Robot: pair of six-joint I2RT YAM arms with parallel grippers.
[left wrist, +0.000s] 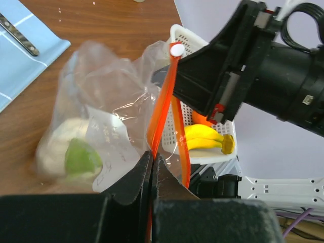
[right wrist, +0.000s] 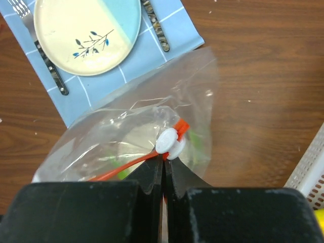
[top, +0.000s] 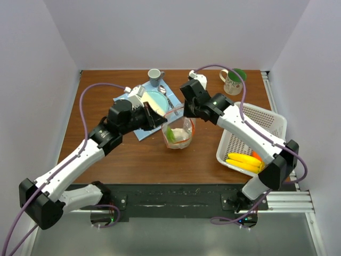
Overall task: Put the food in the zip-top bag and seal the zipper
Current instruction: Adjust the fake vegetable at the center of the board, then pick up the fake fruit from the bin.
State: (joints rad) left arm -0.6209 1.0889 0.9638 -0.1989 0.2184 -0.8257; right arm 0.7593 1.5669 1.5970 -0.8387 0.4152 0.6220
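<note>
The clear zip-top bag stands in the middle of the table, held up between both arms. Inside it lie a pale leafy piece and a green piece. My left gripper is shut on the orange-red zipper at its left end. My right gripper is shut on the zipper's other end, just below the white slider. A yellow banana and an orange lie in the white basket at the right.
A blue placemat with a plate and cutlery lies behind the bag. A grey cup and a patterned mug stand at the back. The basket sits near the table's right edge.
</note>
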